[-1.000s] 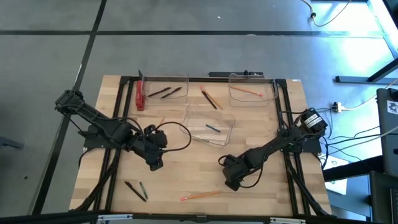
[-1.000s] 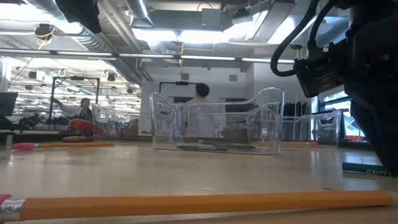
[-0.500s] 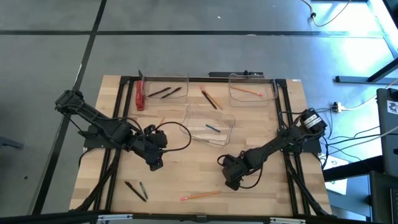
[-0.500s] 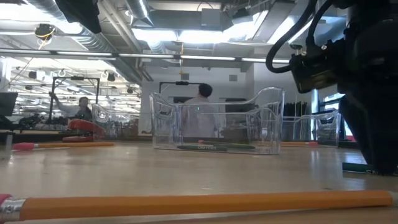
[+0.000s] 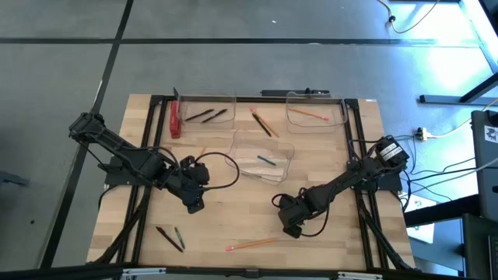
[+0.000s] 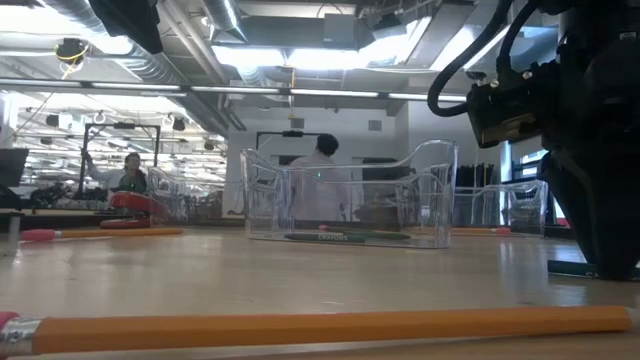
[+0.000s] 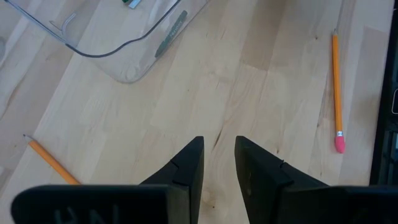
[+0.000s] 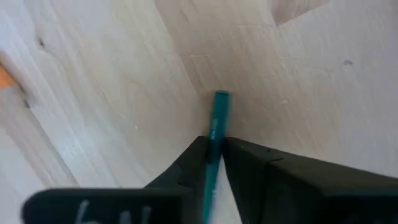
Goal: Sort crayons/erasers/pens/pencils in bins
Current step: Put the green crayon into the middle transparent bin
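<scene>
My right gripper (image 5: 292, 227) points down at the table's near right, shut on a dark-green crayon (image 8: 217, 121) whose end also shows in the low view (image 6: 566, 268). My left gripper (image 7: 219, 155) hangs open above bare wood left of the middle (image 5: 194, 206), with nothing between its fingers. Of three clear bins, the middle one (image 5: 243, 149) holds a crayon (image 5: 267, 160), the far left one (image 5: 226, 101) holds pens (image 5: 206, 116), and the far right one (image 5: 336, 120) holds a pencil (image 5: 311, 114). My right gripper pinches the crayon's long sides (image 8: 213, 144) between its two fingers, which come from above and stand across it. One end of the crayon sticks out past the fingers (image 8: 221, 96). The crayon lies flat on the table.
A pencil (image 5: 250, 244) lies by the near edge, and two pens (image 5: 170, 237) lie at the near left. Another pencil and a pen (image 5: 262, 123) lie between the far bins. A red object (image 5: 175, 120) stands left of the far left bin. People show in the room beyond.
My right gripper has rolled a little about its downward line over the crayon. In the low view it now covers more of the crayon than before. The crayon has stayed on the table.
</scene>
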`<state>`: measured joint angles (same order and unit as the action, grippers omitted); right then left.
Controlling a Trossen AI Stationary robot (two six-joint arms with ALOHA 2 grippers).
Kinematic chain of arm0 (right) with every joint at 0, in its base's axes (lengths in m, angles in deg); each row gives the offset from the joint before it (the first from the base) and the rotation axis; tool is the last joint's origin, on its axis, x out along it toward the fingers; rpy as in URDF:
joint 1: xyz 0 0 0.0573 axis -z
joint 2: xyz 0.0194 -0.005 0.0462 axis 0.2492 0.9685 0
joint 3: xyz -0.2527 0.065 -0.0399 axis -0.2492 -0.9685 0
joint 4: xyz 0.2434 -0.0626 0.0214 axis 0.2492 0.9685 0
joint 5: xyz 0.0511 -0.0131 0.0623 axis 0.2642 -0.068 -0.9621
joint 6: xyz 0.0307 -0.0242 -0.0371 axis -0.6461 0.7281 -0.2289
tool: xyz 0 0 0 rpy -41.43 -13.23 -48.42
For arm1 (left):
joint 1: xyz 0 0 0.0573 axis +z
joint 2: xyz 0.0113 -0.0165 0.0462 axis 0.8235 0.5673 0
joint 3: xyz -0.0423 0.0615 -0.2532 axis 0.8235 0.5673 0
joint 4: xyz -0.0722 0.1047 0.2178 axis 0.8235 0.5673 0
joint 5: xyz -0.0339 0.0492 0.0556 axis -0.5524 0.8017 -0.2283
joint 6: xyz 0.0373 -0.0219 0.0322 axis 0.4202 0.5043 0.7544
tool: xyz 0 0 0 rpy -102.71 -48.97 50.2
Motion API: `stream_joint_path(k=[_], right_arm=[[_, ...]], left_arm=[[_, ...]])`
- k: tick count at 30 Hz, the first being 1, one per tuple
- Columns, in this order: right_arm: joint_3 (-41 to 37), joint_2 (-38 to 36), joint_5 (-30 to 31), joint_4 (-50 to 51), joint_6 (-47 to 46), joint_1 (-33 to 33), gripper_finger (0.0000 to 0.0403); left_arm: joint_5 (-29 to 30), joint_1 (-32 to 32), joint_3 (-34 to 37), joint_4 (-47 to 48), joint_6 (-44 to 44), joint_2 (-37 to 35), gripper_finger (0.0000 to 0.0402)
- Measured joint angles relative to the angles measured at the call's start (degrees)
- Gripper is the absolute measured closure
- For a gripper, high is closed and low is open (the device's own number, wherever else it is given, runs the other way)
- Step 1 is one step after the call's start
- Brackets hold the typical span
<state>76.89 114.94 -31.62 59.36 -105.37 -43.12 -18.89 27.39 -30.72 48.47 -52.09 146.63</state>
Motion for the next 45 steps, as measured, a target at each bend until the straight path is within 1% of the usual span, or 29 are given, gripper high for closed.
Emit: stream_joint_path(k=[5, 7, 10, 15, 19, 23, 34, 39, 45], right_arm=[[0.02, 0.0, 1.2, 0.42, -0.01, -0.02, 0.0378], [0.02, -0.01, 2.1, 0.49, 0.18, -0.03, 0.0385], [0.02, 0.0, 3.18, 0.37, -0.16, 0.0, 0.0384], [0.02, 0.01, 4.52, 0.27, -1.7, 0.0, 0.0372], [0.3, 0.05, 4.16, -0.15, -1.74, 0.07, 0.0377], [2.64, 0.46, 3.34, 0.99, -1.54, 0.23, 0.038], [8.55, 0.9, 3.36, 1.5, -1.07, 2.02, 0.0377], [12.79, 0.79, 2.98, 1.96, 2.51, 3.81, 0.0373], [21.29, 0.62, 2.8, 6.26, 8.47, 7.22, 0.0372]], left_arm=[[0.02, 0.0, 0.0, 0.0, 0.0, 0.0, 0.0318], [0.0, 0.01, 0.0, 0.0, 0.0, 0.0, 0.0318], [0.02, 0.01, 0.0, 0.0, 0.0, 0.0, 0.0318], [0.01, 0.01, 0.0, -0.02, -0.02, 0.0, 0.0318], [0.0, 0.01, 0.0, -0.02, -0.04, 0.0, 0.0318], [0.0, 0.01, 0.0, -0.02, -0.11, 0.0, 0.0318], [0.0, 0.0, 0.0, -0.08, -0.15, 0.0, 0.0318], [0.0, 0.01, 0.0, -0.09, -0.15, 0.0, 0.0318], [0.0, 0.0, 0.0, -0.09, -0.15, 0.0, 0.0318]])
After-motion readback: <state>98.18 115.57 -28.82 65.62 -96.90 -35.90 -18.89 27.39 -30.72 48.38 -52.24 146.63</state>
